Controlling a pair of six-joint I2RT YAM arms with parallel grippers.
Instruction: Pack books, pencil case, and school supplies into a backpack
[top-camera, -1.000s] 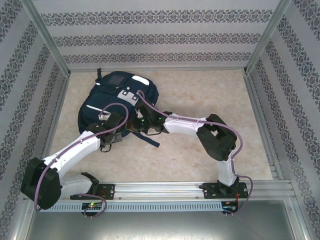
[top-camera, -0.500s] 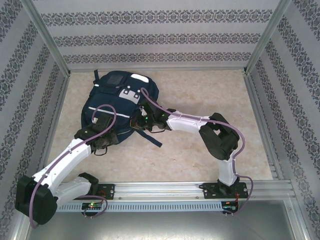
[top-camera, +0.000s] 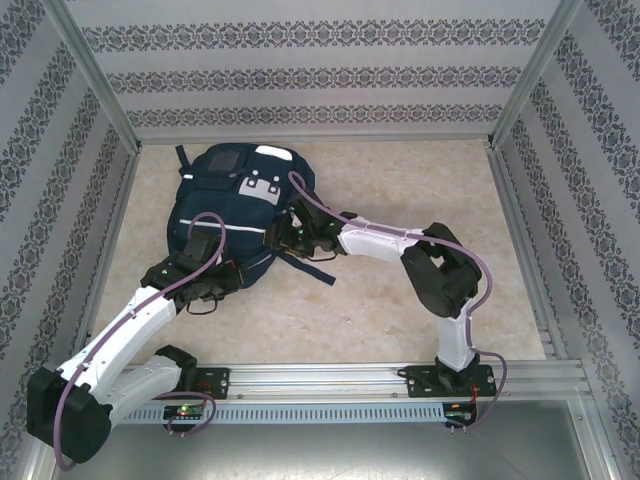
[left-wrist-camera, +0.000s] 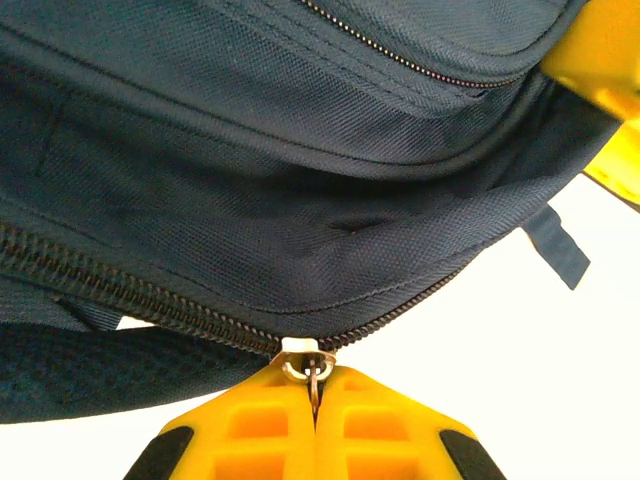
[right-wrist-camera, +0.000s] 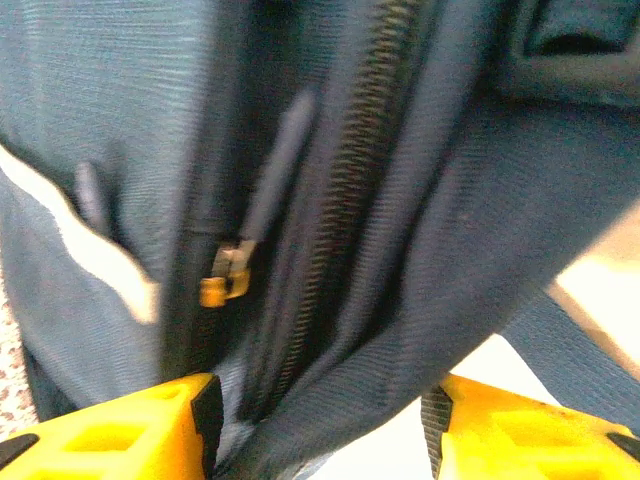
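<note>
- Two arms work the backpack (top-camera: 238, 195), which lies flat on the table, left of centre. The left gripper (top-camera: 218, 283) is at its near edge, the right gripper (top-camera: 285, 237) at its right side.
- Left wrist: jaws clamped tight on the zipper pull (left-wrist-camera: 313, 367).
- Right wrist: blurred. Jaws stand apart around a fabric fold, probably not pinching it.
- Step: working the zip. Next: right pinches the fabric taut, left drags the pull along the teeth.
</note>
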